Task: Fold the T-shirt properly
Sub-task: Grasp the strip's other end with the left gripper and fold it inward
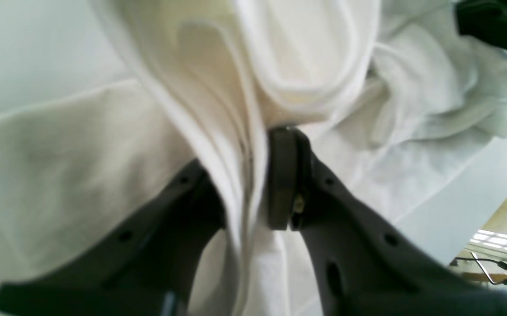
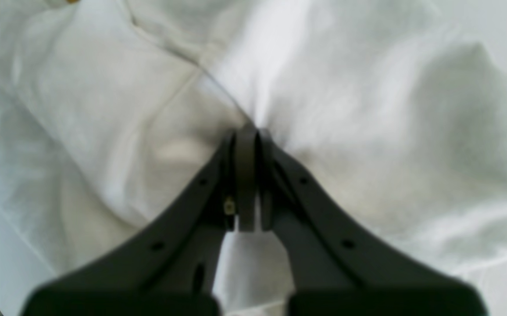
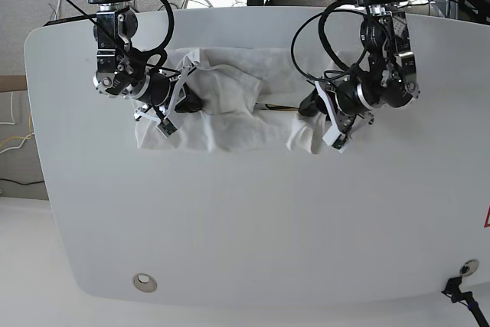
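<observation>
Both claws are clamped on the white cotton T-shirt [image 3: 222, 105]: the left gripper [image 1: 260, 184] pinches a thick bunch of folds between its dark pads, the right gripper [image 2: 248, 175] nips a thin ridge of cloth. From the base view the shirt lies crumpled toward twelve o'clock on the white rounded table [image 3: 253, 235], its six o'clock hem ragged; bare tabletop spreads from there toward six o'clock.

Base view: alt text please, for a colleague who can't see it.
Two robot arms each pinch one end of a crumpled white T-shirt on a white table: right claw at image left, left claw at image right.
</observation>
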